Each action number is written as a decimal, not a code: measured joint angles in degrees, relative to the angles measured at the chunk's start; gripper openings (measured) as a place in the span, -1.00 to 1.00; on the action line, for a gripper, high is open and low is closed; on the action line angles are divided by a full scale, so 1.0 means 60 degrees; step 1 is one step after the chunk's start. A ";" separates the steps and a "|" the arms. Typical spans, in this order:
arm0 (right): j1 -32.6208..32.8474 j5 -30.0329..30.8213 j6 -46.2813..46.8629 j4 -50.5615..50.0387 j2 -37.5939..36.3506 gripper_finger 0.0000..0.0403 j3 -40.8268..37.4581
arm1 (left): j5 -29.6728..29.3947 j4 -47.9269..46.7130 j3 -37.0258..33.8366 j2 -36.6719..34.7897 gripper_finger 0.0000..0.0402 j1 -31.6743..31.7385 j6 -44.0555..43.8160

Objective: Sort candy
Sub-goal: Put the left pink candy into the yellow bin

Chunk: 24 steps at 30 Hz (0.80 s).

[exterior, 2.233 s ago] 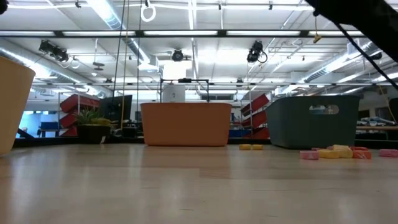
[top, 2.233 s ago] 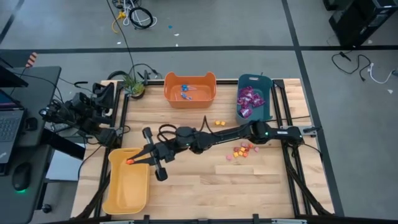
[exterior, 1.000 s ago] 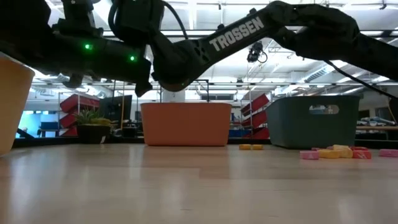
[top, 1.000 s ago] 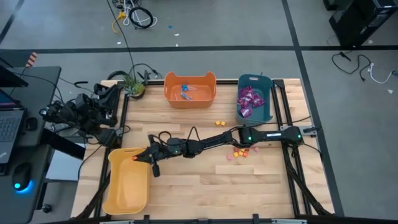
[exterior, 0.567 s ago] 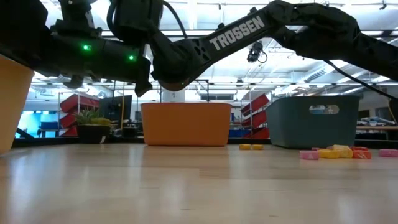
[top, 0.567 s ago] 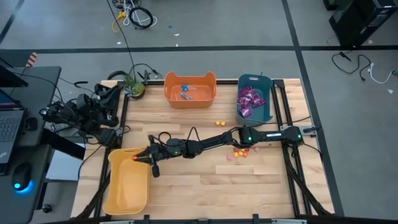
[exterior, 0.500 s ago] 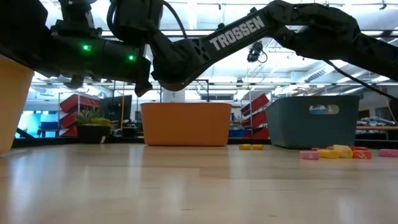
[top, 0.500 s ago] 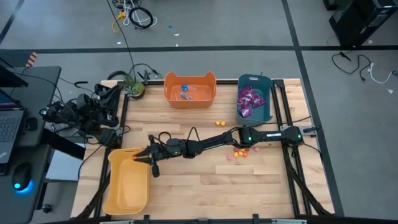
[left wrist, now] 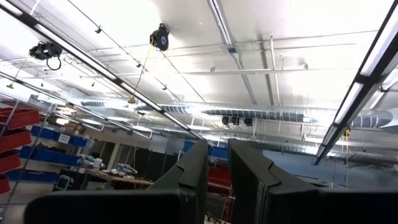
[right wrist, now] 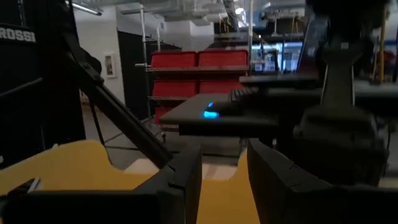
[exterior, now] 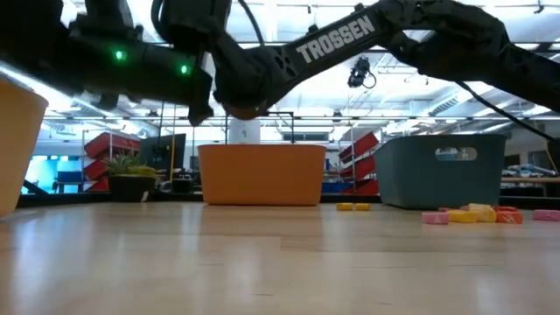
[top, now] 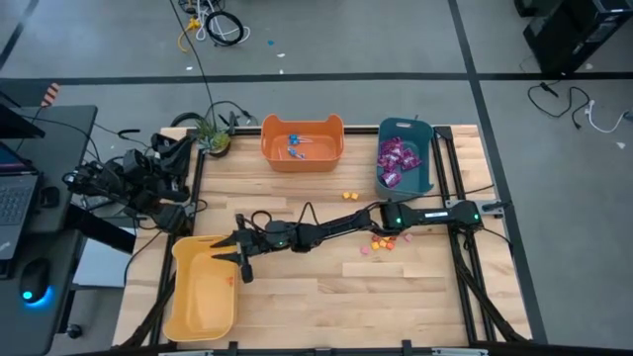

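Observation:
My right gripper (top: 224,252) reaches across the table and hangs open over the far right corner of the yellow bin (top: 188,316). Nothing is between its fingers (right wrist: 186,174). A small orange piece (top: 230,281) lies in that bin, just near of the gripper. More small orange, pink and yellow pieces (top: 381,240) lie on the table's right half, and two yellow ones (top: 348,196) lie farther back. My left gripper (left wrist: 217,177) is parked off the table's left edge, pointing up at the ceiling. Its fingers stand a narrow gap apart.
An orange bin (top: 302,158) with blue lollipops stands at the far edge. A teal bin (top: 420,180) with purple packets stands to its right. My right arm (top: 326,227) stretches low across the table's middle. A potted plant (top: 211,136) stands at the far left corner.
My right gripper has opened over the yellow bin without moving away. The orange piece that was between its fingertips has dropped out of them and now lies in the bin.

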 joint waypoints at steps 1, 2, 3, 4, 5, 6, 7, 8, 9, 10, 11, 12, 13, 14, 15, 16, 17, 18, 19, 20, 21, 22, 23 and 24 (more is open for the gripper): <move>0.0011 -0.0004 -0.0101 -0.0037 -0.0102 -0.43 0.0000 | 0.0000 -0.0040 0.0000 -0.0001 -0.67 0.0000 0.0000; 0.0021 -0.0032 -0.0190 -0.0187 -0.0202 -0.43 0.0000 | 0.0004 -0.0108 0.0000 -0.0001 -0.67 0.0000 -0.0004; 0.0026 -0.0132 -0.0318 -0.0291 -0.0312 -0.43 0.0000 | 0.0031 -0.0254 0.0000 -0.0001 -0.67 -0.0007 -0.0054; 0.0026 -0.0248 -0.0426 -0.0524 -0.0468 -0.44 0.0000 | 0.0137 -0.0539 0.0004 -0.0009 -0.67 -0.0010 -0.0212; 0.0032 -0.0409 -0.0539 -0.0809 -0.0638 -0.44 0.0001 | 0.0259 -0.0873 0.0004 -0.0005 -0.67 -0.0031 -0.0384; 0.0046 -0.0564 -0.0651 -0.1163 -0.0819 -0.44 0.0006 | 0.0444 -0.1262 0.0004 0.0004 -0.67 -0.0069 -0.0446; 0.0058 -0.0700 -0.0788 -0.1633 -0.1030 -0.44 0.0008 | 0.0651 -0.1697 0.0004 0.0013 -0.67 -0.0112 -0.0462; 0.0070 -0.0810 -0.0926 -0.2160 -0.1253 -0.44 0.0008 | 0.0808 -0.2182 0.0004 0.0013 -0.67 -0.0153 -0.0455; 0.0073 -0.0979 -0.1079 -0.2790 -0.1491 -0.44 0.0011 | 0.0911 -0.2592 0.0004 0.0014 -0.67 -0.0197 -0.0453; 0.0072 -0.1155 -0.1197 -0.3401 -0.1731 -0.44 0.0012 | 0.0927 -0.2900 0.0004 0.0020 -0.67 -0.0255 -0.0454; 0.0066 -0.1350 -0.1299 -0.3980 -0.1930 -0.44 0.0015 | 0.0922 -0.3092 0.0004 0.0017 -0.67 -0.0314 -0.0452; 0.0061 -0.1510 -0.1376 -0.4618 -0.2166 -0.45 0.0015 | 0.0898 -0.3170 0.0004 -0.0011 -0.67 -0.0369 -0.0441; 0.0058 -0.1651 -0.1494 -0.5312 -0.2404 -0.45 0.0015 | 0.0885 -0.3161 0.0004 -0.0053 -0.67 -0.0420 -0.0421; 0.0060 -0.1716 -0.1620 -0.6029 -0.2638 -0.46 0.0015 | 0.0879 -0.3130 0.0004 -0.0096 -0.67 -0.0457 -0.0413; 0.0064 -0.1719 -0.1759 -0.6788 -0.2890 -0.46 0.0015 | 0.0878 -0.3123 0.0004 -0.0151 -0.67 -0.0493 -0.0412; 0.0067 -0.1718 -0.1863 -0.7577 -0.3136 -0.47 0.0015 | 0.0868 -0.3125 0.0004 -0.0197 -0.67 -0.0519 -0.0412; 0.0069 -0.1715 -0.1954 -0.8338 -0.3376 -0.47 0.0015 | 0.0863 -0.3148 0.0012 -0.0223 -0.67 -0.0550 -0.0414; 0.0069 -0.1712 -0.1994 -0.9099 -0.3608 -0.48 0.0015 | 0.0865 -0.3256 0.0018 -0.0267 -0.67 -0.0573 -0.0412; 0.0051 -0.1708 -0.2010 -0.9795 -0.3814 -0.48 0.0015 | 0.0863 -0.3395 0.0014 -0.0304 -0.67 -0.0601 -0.0412; 0.0051 -0.1668 -0.2013 -1.0454 -0.4003 -0.48 0.0015 | 0.0863 -0.3455 0.0011 -0.0311 -0.67 -0.0628 -0.0423; 0.0051 -0.1502 -0.2013 -1.1054 -0.4201 -0.48 0.0015 | 0.0863 -0.3501 0.0011 -0.0314 -0.67 -0.0644 -0.0423; 0.0051 -0.1234 -0.2033 -1.1623 -0.4364 -0.48 0.0015 | 0.0857 -0.3552 0.0011 -0.0318 -0.67 -0.0659 -0.0423; 0.0057 -0.0922 -0.2079 -1.2090 -0.4517 -0.48 0.0015 | 0.0853 -0.3605 0.0011 -0.0318 -0.67 -0.0679 -0.0423; 0.0088 -0.0595 -0.2129 -1.2549 -0.4678 -0.48 0.0015 | 0.0850 -0.3722 0.0011 -0.0318 -0.67 -0.0699 -0.0424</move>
